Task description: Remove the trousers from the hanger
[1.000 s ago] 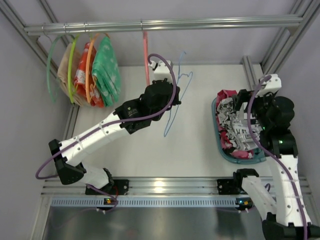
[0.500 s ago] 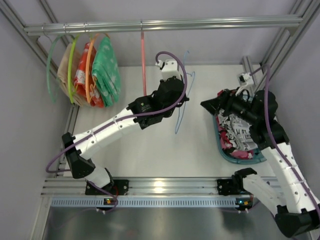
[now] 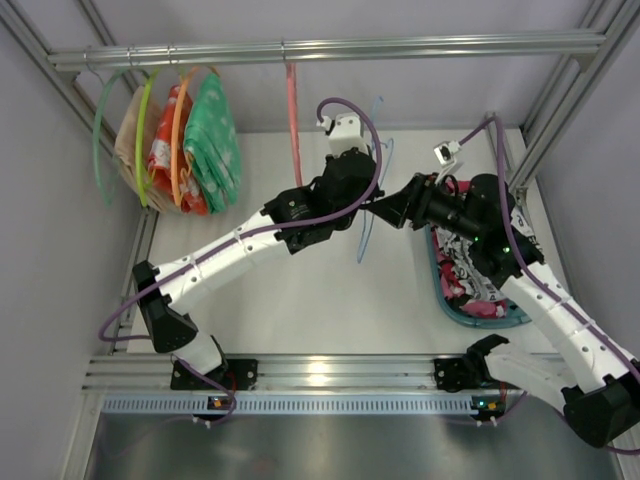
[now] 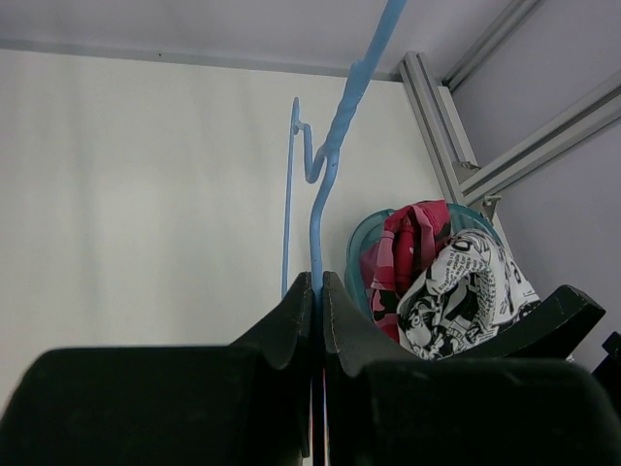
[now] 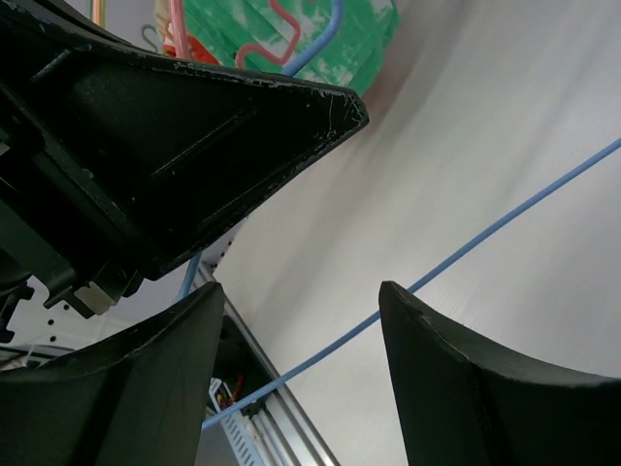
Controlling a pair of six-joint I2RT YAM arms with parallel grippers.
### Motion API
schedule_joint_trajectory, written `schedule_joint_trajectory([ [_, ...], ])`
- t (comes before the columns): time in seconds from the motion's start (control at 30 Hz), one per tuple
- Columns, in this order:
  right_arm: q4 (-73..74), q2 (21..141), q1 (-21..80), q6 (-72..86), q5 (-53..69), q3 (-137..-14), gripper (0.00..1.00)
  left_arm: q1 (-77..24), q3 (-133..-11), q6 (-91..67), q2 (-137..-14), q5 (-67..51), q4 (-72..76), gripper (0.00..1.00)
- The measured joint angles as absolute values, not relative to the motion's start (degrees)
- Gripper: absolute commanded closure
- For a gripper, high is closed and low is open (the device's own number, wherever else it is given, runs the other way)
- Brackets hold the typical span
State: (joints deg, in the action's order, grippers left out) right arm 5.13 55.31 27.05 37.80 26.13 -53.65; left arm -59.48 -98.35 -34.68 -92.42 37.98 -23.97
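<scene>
Left fingers are pressed together, pinching the thin wire of the light-blue hanger, which rises from the pinch towards its kinked neck. We see no garment on the hanger, and its frame hangs above the middle of the worktop.

Right fingers are spread apart, with a length of the same blue wire running across the gap between them. The wire passes close to the tip of one finger, and we cannot tell from this view whether it touches. The dark body of the left arm fills the upper left of that wrist view, so the two arms meet near the hanger at the centre of the scene.

The trousers, white with black newsprint, lie crumpled in a teal basket on the right side of the worktop, just beside red-pink clothes in the same basket.

At the far left, a green patterned garment hangs from the rail. A salmon-pink hanger hangs further right.
</scene>
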Motion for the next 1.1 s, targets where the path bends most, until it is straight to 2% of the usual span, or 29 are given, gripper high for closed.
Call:
schedule_joint_trajectory([
  [0.33,2.6,55.1,28.4,39.0,26.2,-53.6,0.44,-59.5,-98.4,-35.1,-92.4,38.0,-24.0,1.00],
  [0.8,1.8,54.2,28.8,39.1,26.9,-52.9,0.45,-59.3,-99.7,-34.8,-93.8,38.7,-24.1,1.00],
  [1.1,3.8,49.6,29.0,36.8,27.0,-52.9,0.44,-59.4,-100.4,-30.8,-93.6,39.3,-22.6,1.00],
])
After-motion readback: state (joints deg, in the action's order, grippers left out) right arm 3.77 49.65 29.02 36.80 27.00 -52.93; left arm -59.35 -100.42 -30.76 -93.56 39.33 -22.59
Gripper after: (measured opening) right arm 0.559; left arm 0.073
